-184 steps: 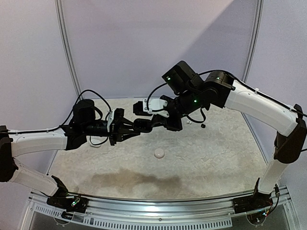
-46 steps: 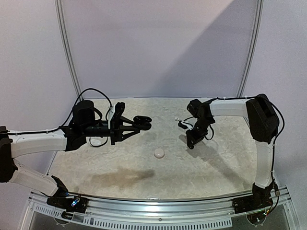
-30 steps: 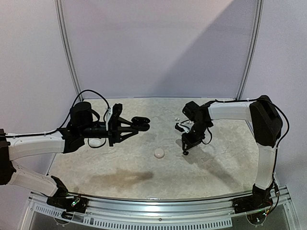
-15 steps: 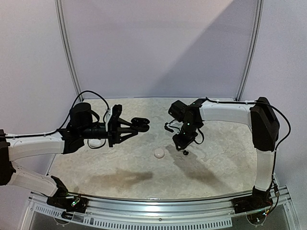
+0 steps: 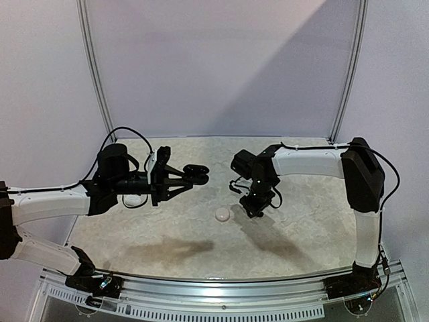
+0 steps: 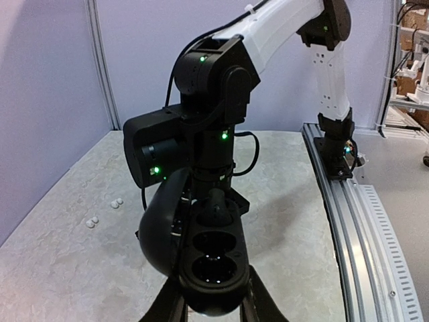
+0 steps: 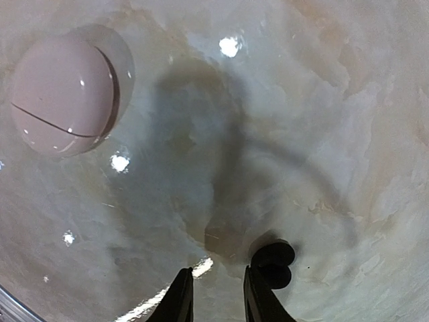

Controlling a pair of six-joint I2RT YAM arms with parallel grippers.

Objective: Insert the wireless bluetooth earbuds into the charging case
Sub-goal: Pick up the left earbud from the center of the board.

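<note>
Holding: the left gripper (image 5: pixel 191 176) has its fingers pinched on the base of the black case (image 6: pixel 213 265), which is up off the table (image 5: pixel 308 228).
Case direction: its long axis runs out along the fingers, away from the wrist and toward the table's middle. The lid is swung open to one side, and two round empty wells face the wrist camera.
Right gripper (image 7: pixel 216 272): low over the table, fingers a narrow gap apart with nothing between them.
Black earbud (image 7: pixel 275 263): on the table just outside one finger; touching or not, I cannot tell.
Hard to make out: the black shape shows two lobes, and it could be one bud or two. The left fingertips are hidden under the case.
White earbuds (image 6: pixel 90 222): tiny dots on the table, direction unreadable.
White case (image 7: pixel 64 94): closed, on the table, near the right gripper but apart from it.
</note>
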